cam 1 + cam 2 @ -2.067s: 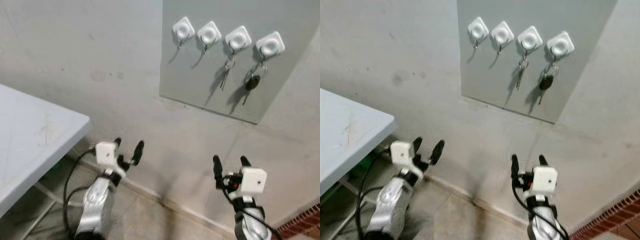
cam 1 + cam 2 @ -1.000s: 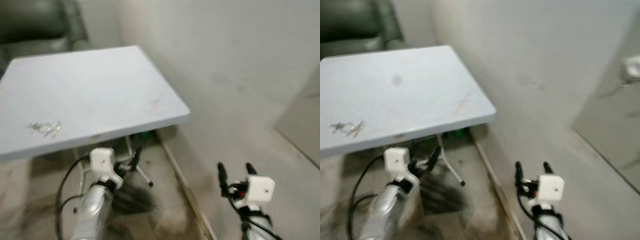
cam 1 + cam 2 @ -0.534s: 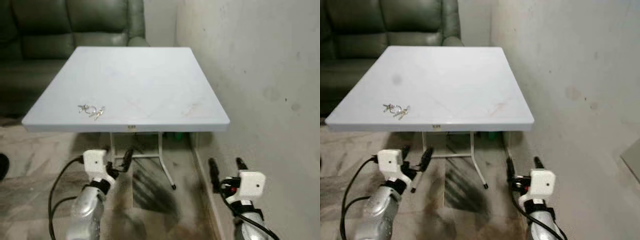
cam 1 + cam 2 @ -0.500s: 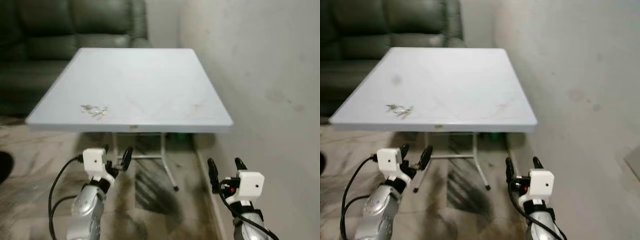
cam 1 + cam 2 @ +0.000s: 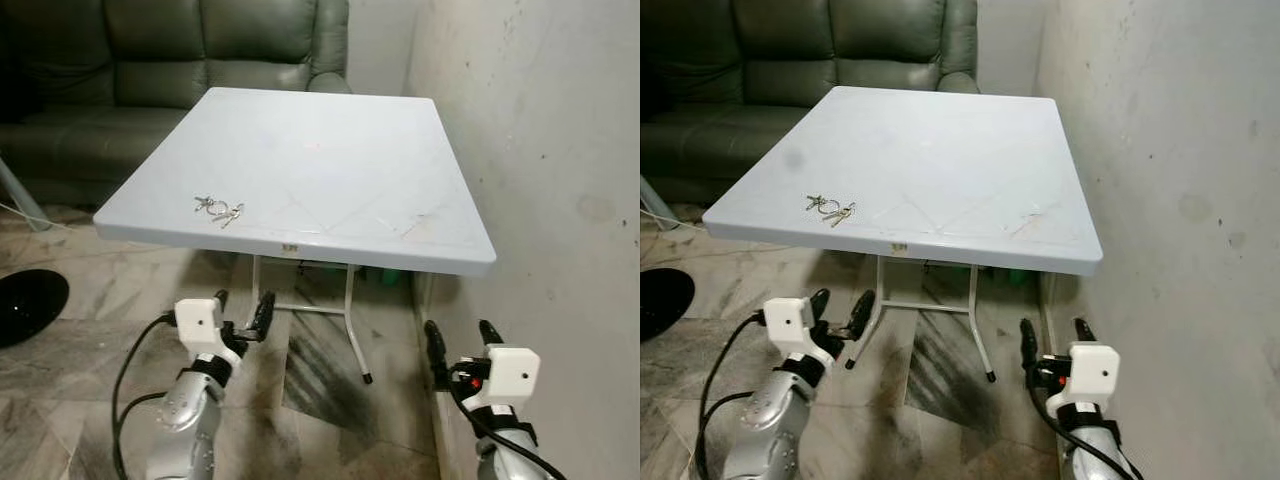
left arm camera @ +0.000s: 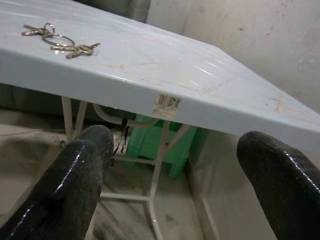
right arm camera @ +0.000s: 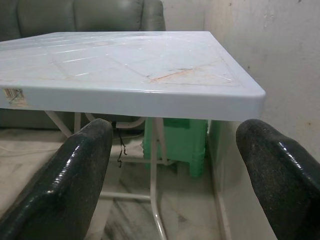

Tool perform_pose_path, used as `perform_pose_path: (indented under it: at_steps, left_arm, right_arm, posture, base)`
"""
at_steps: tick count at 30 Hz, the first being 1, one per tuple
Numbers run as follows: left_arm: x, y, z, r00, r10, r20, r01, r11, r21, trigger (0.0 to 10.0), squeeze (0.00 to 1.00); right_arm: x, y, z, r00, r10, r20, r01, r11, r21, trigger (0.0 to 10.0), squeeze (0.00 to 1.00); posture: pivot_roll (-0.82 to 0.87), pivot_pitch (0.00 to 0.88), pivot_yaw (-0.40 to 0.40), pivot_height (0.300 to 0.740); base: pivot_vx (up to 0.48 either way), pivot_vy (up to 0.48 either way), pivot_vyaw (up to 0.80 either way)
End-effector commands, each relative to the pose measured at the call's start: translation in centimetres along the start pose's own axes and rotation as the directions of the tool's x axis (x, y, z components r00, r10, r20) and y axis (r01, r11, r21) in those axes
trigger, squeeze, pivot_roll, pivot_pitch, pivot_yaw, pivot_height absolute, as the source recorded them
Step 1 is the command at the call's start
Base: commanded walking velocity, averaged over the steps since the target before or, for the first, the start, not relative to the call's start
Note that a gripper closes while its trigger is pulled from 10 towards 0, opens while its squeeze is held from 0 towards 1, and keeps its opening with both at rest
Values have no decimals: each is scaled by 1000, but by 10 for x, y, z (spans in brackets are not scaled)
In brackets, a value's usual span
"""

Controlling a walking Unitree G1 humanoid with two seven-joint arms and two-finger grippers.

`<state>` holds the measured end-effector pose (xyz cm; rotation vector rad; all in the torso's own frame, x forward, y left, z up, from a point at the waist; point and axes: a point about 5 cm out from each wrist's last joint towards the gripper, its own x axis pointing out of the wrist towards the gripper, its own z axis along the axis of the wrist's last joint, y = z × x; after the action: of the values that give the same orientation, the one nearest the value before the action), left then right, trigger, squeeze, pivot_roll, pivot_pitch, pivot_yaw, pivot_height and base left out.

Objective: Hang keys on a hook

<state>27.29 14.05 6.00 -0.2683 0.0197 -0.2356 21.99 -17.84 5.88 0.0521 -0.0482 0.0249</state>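
One bunch of keys is lying on the counter, above and ahead of the nearer left end effector, its spread running crosswise, while both the left and the right end effector are hanging open and empty.

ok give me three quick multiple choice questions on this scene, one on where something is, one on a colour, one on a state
1. Where are the keys?
A. on the table, near its front left edge
B. on the floor
C. in the left tool

2. What colour is the sofa?
A. red
B. dark green
C. white

3. How are the left tool and right tool?
A. both shut on keys
B. one open, one shut
C. both open, holding nothing

Answers: 1 A, the keys lie on the tabletop; 2 B, dark green cushions; 3 C, fingers apart, nothing between.
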Motion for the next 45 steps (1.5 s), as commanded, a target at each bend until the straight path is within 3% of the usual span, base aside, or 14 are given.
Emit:
perform_pose_path:
  at_steps: [1, 45]
  left_arm:
    - [1, 3, 3, 1000, 5, 3, -5, 1000, 2, 10000, 0]
    - [-2, 2, 1, 1000, 15, -14, -15, 1000, -17, 10000, 0]
  right_arm:
    - [1, 2, 1, 1000, 8, 2, -8, 1000, 11, 10000, 0]
    - [-1, 5, 1, 999, 31, -10, -31, 999, 20, 10000, 0]
  posture:
    - [-59, 0, -41, 740]
    - [-53, 0, -51, 740]
  base:
    - [0, 398, 0]
    - [0, 413, 0]
